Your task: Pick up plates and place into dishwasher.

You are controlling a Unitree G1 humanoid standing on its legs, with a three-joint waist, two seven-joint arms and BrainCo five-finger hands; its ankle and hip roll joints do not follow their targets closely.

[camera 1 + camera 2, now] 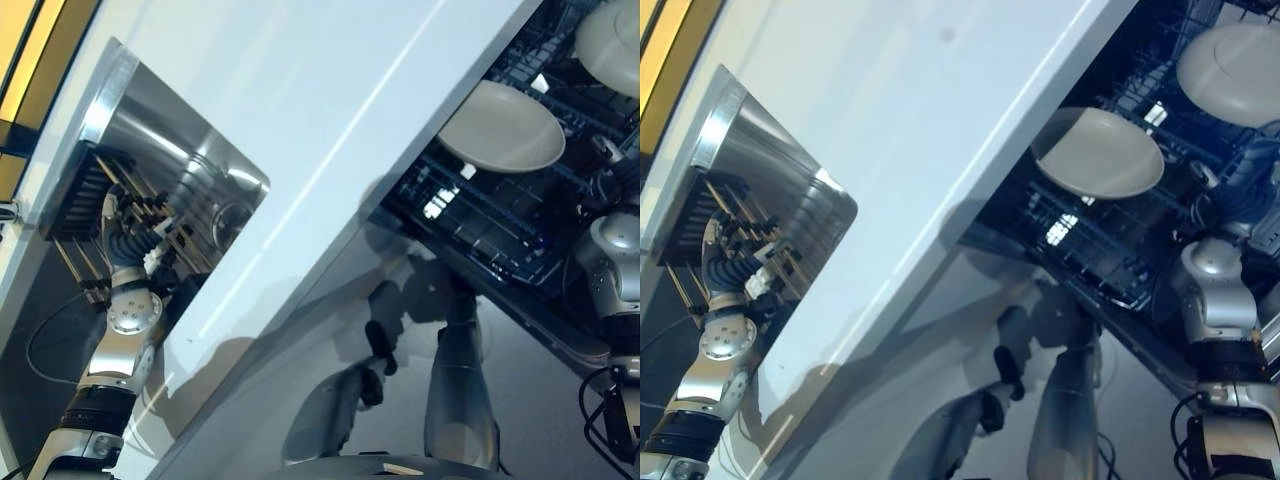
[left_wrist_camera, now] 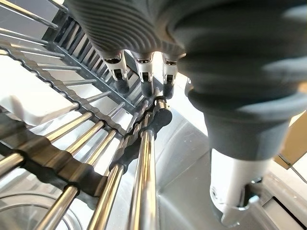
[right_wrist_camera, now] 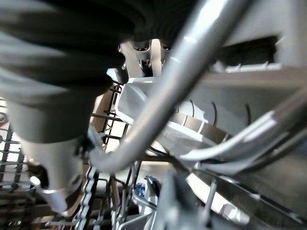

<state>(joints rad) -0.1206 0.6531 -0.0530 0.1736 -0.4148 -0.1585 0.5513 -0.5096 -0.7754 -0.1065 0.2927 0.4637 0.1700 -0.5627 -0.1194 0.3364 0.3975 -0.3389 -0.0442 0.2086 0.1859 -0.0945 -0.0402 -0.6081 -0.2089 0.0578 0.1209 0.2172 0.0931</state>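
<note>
Two pale plates lie in the open dishwasher's dark wire rack (image 1: pixel 480 230): one plate (image 1: pixel 500 125) near the counter edge, the other plate (image 1: pixel 612 32) farther back. My right hand (image 1: pixel 1228 203) reaches down into that rack beside them. Past it, a white plate rim (image 3: pixel 144 103) stands among the wires. My left hand (image 1: pixel 125 235) is over the rod drying rack (image 1: pixel 88 190) in the steel sink (image 1: pixel 190 150). It is open, its straight fingertips (image 2: pixel 146 86) resting on the rods, nothing held. A white object (image 2: pixel 29 100) sits between the rods close by.
A wide white counter (image 1: pixel 330 120) separates the sink from the dishwasher. The dishwasher's glossy grey front (image 1: pixel 330 330) hangs below the counter edge. A grey tube (image 3: pixel 172 91) crosses close in front of the right wrist camera.
</note>
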